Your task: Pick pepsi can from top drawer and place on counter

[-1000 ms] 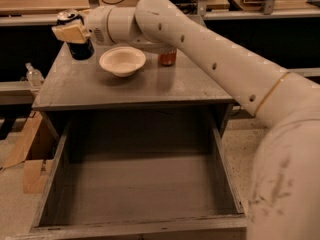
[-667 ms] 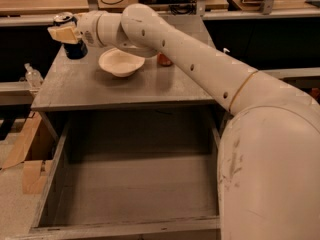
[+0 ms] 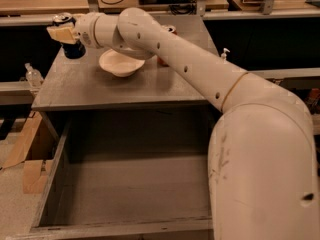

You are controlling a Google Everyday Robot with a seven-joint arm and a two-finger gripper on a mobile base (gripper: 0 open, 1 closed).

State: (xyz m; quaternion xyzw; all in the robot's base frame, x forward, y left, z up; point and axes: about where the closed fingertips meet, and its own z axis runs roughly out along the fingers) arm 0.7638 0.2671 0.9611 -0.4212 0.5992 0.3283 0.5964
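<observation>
Below the table (image 3: 100,91): top drawer (image 3: 130,184), pulled open, grey floor and low side walls showing. On the table: white bowl (image 3: 121,63), pale interior; red can (image 3: 170,30), mostly hidden behind the arm. Arm: stretched from near right to the far left corner. End effector (image 3: 62,33): clamped on pepsi can (image 3: 76,51). Can: upright, dark body, silver top, at that corner; contact with table cannot be told.
</observation>
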